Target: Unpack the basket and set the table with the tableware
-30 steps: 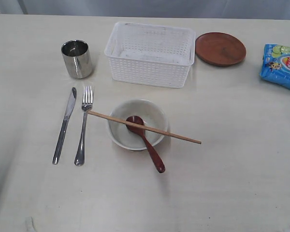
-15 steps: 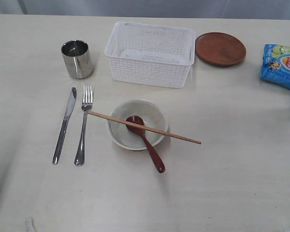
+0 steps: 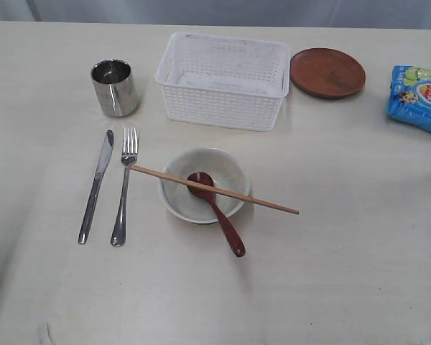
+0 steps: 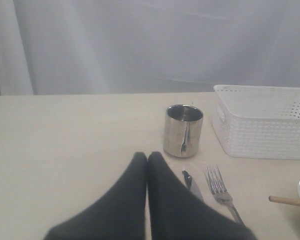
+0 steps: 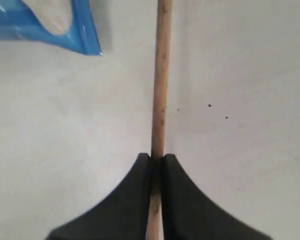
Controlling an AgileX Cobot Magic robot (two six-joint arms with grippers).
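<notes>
Pale beige surface (image 3: 345,273) under a grey curtain, and one small change to call: half a second back a dark sliver of the right arm showed at the edge beside the chip bag (image 3: 419,97). Now it's gone from the exterior view. Nothing else has budged.

The right claw (image 5: 156,160) is clamped on a chopstick (image 5: 161,75), which runs straight out ahead of the jaws. We see the bag's blue corner ahead of the claw and off to one side, with bare surface beneath. So that arm has pulled out wide with the stick in its grip.

What does it mean? The basket (image 3: 223,83) looks empty as far as we can see inside. Already out are the cup (image 3: 115,88), knife (image 3: 95,187), fork (image 3: 123,188), bowl (image 3: 237,169) with the spoon (image 3: 219,212) in it, and the other chopstick (image 3: 273,204) across the rim. The plate (image 3: 327,72) sits beside the basket. We'd judge the held stick is the last piece to lay, next to its partner.

The left claw (image 4: 147,156) is held well above the table with jaws pressed together on nothing. Knife and fork lie just ahead of it and the cup beyond them.
</notes>
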